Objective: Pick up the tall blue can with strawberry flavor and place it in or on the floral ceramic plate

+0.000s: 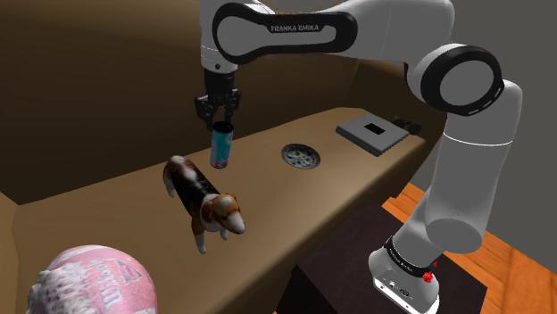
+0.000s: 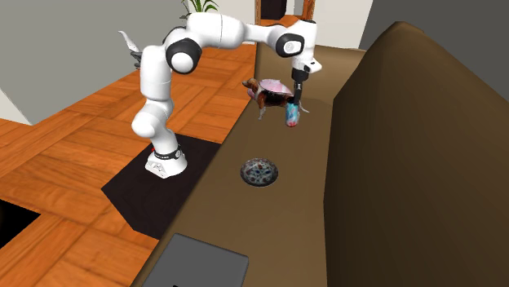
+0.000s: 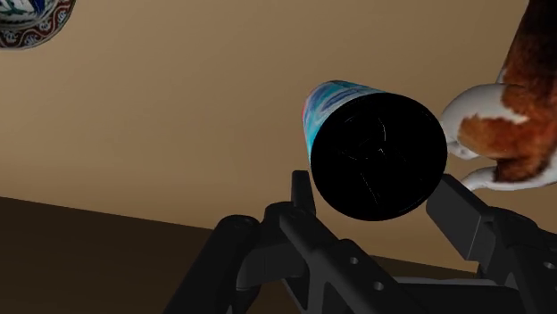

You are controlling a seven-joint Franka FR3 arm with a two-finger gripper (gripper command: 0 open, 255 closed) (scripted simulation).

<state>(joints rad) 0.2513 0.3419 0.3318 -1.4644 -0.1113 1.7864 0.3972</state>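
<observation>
Holding the open pincer just above the standing can's top; just beside it a dog (image 1: 201, 198), farther off a plate (image 1: 301, 157).

The gripper (image 3: 373, 189) had its two black fingers (image 3: 299, 192) open at the top of a blue can (image 3: 375, 143), not yet clasping it. The can's dark round end faced the camera, and behind that its teal and pink side ran away towards the tan surface (image 3: 178, 134). Just beside the can stood a brown and white toy dog (image 3: 522, 98), partly cut off. Well apart, on the far side of the can from the dog, sat the edge of a patterned plate (image 3: 31, 22).
</observation>
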